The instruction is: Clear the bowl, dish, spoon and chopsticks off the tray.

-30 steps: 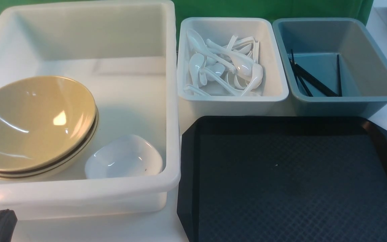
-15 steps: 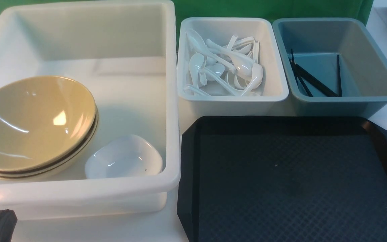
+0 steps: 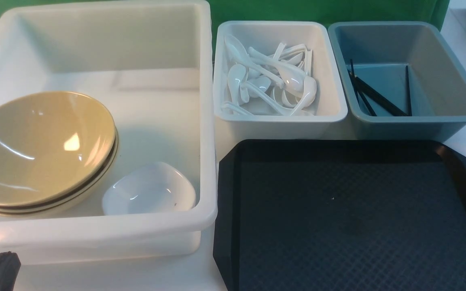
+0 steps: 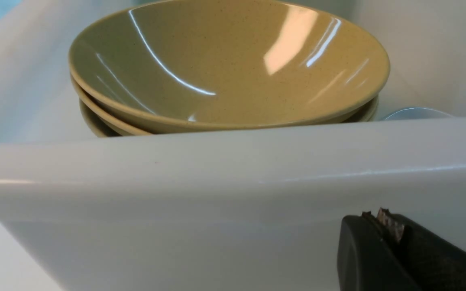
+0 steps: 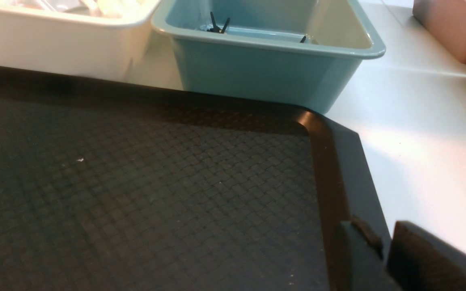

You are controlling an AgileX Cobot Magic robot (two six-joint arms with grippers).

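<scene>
The large black rectangular tray [image 3: 350, 214] with cut-off corners and a diamond-textured floor is the landmark; its near edge and right corner are cut off in the front view. To its left stands a big white plastic tub [image 3: 206, 121], holding the glossy mustard-tan bowl [image 3: 43, 145], which tops a stack whose lower bowls show only as rims, and beside that the small white rounded-square dish [image 3: 150, 190], half hidden behind the tub's near wall. Behind the tray, a smaller white tub [image 3: 330, 113] holds a tangle of white soup spoons [image 3: 269, 81], too jumbled to count, and to its right a grey-blue tub [image 3: 451, 81] holds the thin black chopsticks [image 3: 374, 97], their bands not discernible. The left gripper [image 4: 382, 226], only its dark tip in view, sits pressed together outside the big tub's near wall. The right gripper [image 5: 384, 250], mostly cut off, shows a narrow gap between its fingers above the tray's right rim, clasping nothing. Everything rests on a white tabletop [image 5: 419, 121]; a green backdrop [image 3: 318, 10] rises beyond the tubs.
</scene>
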